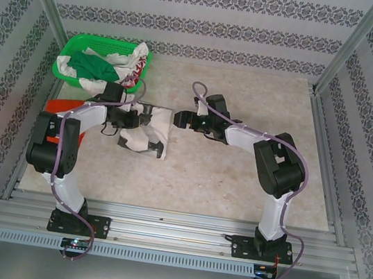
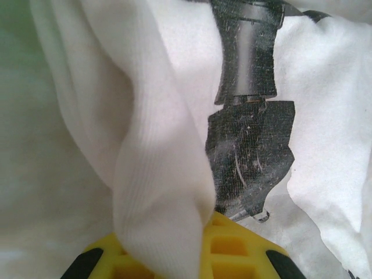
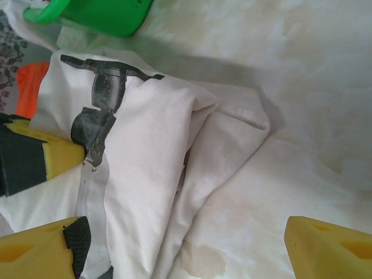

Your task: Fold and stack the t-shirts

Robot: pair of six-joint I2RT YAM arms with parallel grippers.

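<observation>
1. Folding the cream-white t-shirt [image 1: 152, 133] looks to be the step in hand. From overhead it lies bunched on the surface [image 1: 236, 182], on the near side of the green basket [image 1: 81, 46] and a little to the basket's right. The left gripper [image 1: 135, 119] sits on the shirt. The right gripper [image 1: 184, 119] hangs just past the shirt's edge, on the side away from the basket. The orange-red t-shirt [image 1: 61, 107] lies flat on the basket's near side, partly under the left arm.
2. From the left wrist, that gripper's jaws are closed tight on a raised fold of the cream-white cloth, which runs down between its yellow fingers [image 2: 232, 250]. A dark print [image 2: 250, 145] shows just beside the pinched fold.
3. From the right wrist, the right gripper [image 3: 186, 256] has its jaws spread wide and grips nothing. The shirt's rumpled free edge lies ahead of them, toward the basket.
4. Nothing is stacked yet, and the cream-white shirt is far from a neat fold. The next move probably calls for the right gripper to drop onto that free edge and close on it. Both arms could then draw the cloth taut and lay it over evenly.
</observation>
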